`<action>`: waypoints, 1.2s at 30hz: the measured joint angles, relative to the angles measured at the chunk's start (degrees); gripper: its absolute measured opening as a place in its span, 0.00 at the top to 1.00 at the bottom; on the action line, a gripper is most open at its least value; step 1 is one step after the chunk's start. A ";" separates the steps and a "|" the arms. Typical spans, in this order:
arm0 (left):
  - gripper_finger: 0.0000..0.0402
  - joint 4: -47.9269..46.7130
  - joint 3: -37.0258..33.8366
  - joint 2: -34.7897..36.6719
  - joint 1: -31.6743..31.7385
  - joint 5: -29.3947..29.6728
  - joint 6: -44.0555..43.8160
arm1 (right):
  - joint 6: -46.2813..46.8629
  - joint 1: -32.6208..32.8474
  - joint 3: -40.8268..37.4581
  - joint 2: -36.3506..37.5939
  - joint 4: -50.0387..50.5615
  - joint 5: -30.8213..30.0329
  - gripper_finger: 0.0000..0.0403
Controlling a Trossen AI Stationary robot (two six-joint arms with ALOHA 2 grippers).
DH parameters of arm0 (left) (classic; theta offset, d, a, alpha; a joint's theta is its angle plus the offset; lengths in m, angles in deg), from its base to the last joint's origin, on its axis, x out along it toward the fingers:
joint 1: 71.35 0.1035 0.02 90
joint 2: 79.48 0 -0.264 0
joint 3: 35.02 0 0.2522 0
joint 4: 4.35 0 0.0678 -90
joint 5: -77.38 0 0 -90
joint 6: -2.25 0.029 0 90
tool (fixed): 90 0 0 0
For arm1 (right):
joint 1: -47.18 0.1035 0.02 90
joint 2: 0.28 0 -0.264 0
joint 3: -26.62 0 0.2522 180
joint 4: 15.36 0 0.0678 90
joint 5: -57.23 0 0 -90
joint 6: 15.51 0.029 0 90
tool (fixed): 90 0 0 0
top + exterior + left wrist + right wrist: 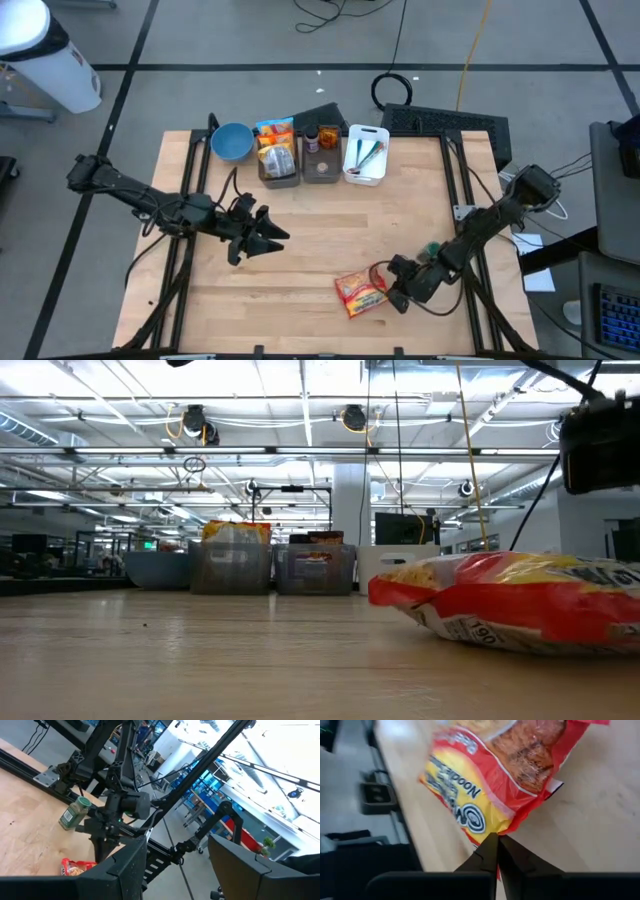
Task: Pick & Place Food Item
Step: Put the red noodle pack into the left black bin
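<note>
**Noodle packet pinched at the tabletop's near edge**

Item 1, noodle packet: you find it lying flat on the wooden tabletop, near the front edge and right of centre. It is a red and yellow bag, well apart from the containers at the back.

Item 2, right claw: you see it low over the tabletop just beside the packet's right end. Its two fingers are pressed together, and the red edge of the packet is nipped between their tips.

Item 3, left claw: you see it waiting over the left half of the tabletop, pointed toward the centre, fingers parted and holding nothing.

Item 4, back row: from left to right you have a blue bowl, a clear bin stuffed with snack packets, a second clear bin with a small dark bottle standing in it, and a white tray carrying utensils.

Item 5, spice jar: a small green-capped jar stands upright near the right arm, at the tabletop's right edge.
</note>
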 joint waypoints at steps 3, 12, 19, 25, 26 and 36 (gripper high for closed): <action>0.46 0.00 0.01 0.00 0.00 0.01 -0.08 | -0.64 -0.43 -0.01 2.02 -0.93 -0.23 1.00; 0.46 0.00 0.01 0.00 0.04 1.92 -0.28 | -11.09 -5.48 4.62 11.16 3.03 -5.06 1.00; 0.46 0.00 0.01 0.00 0.09 1.92 -1.51 | -22.76 -10.12 13.79 12.12 8.05 -4.55 1.00; 0.46 0.33 0.01 0.02 0.34 1.39 -3.10 | -29.99 -13.18 20.97 12.13 12.95 -2.61 1.00; 0.46 0.33 0.01 0.02 0.57 1.05 -3.47 | -31.10 -13.70 22.45 12.12 14.42 -1.76 1.00; 0.46 -18.89 9.54 0.01 3.36 -2.10 0.80 | -41.86 -17.57 38.49 10.66 32.65 0.14 1.00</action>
